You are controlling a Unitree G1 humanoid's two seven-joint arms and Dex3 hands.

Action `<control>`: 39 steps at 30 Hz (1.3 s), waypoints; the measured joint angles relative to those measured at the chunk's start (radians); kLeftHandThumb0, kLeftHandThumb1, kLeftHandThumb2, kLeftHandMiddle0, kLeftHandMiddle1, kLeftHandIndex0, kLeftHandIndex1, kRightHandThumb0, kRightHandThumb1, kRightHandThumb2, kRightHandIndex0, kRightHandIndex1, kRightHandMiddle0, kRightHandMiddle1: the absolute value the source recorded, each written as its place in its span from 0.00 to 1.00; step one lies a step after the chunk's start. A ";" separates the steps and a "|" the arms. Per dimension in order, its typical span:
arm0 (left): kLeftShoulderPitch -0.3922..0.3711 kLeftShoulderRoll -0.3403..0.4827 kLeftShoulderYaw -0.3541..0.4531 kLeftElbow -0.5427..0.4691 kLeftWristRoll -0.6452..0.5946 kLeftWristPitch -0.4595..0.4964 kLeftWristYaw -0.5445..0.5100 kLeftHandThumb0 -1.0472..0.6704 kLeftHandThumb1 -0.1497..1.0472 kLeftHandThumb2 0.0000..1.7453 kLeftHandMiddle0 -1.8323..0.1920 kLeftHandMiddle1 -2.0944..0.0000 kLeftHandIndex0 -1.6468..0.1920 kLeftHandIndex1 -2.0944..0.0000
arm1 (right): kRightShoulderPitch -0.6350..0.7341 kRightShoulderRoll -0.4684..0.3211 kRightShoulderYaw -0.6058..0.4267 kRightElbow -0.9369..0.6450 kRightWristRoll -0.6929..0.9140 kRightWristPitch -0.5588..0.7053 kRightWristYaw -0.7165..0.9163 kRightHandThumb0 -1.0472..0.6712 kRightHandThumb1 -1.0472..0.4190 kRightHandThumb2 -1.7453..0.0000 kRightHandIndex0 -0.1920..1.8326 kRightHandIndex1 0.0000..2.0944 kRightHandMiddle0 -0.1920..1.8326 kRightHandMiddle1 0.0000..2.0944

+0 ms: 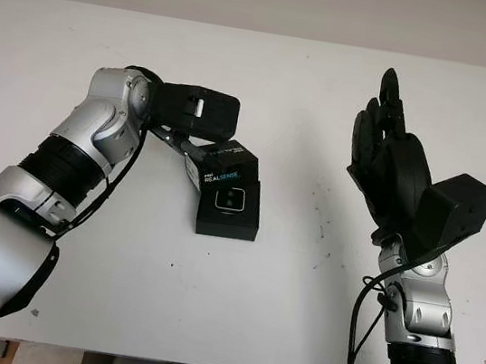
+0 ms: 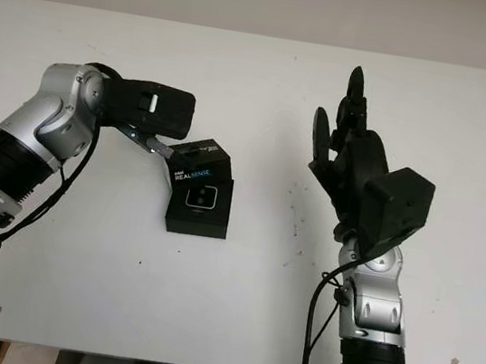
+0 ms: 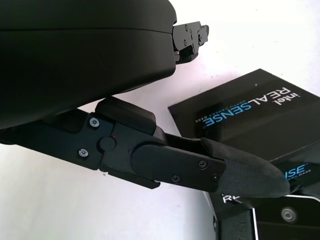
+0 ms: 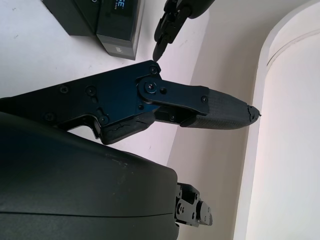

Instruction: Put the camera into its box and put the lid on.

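The black box (image 1: 231, 208) lies on the white table (image 1: 351, 70) left of centre. A pale-edged square with a round dot shows on its top; I cannot tell whether that is the camera. The black lid (image 1: 228, 167), printed "intel REALSENSE", leans tilted on the box's far end. My left hand (image 1: 196, 143) is just beyond the lid's far left corner, open, with one fingertip (image 3: 250, 173) against the lid's (image 3: 250, 107) edge. My right hand (image 1: 383, 134) is raised above the table at the right, open, well apart from the box.
Bare white tabletop surrounds the box on all sides. The table's far edge (image 1: 247, 29) meets a pale wall. In the right wrist view the box (image 4: 117, 25) and the left hand's fingers (image 4: 167, 25) sit far off past my right hand's finger (image 4: 220, 111).
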 measured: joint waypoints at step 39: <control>-0.024 -0.043 -0.085 0.020 0.047 -0.033 0.008 0.08 0.90 0.03 1.00 0.24 0.93 0.41 | 0.014 0.000 0.000 -0.006 -0.011 0.005 -0.015 0.20 0.00 0.66 0.00 0.00 0.00 0.00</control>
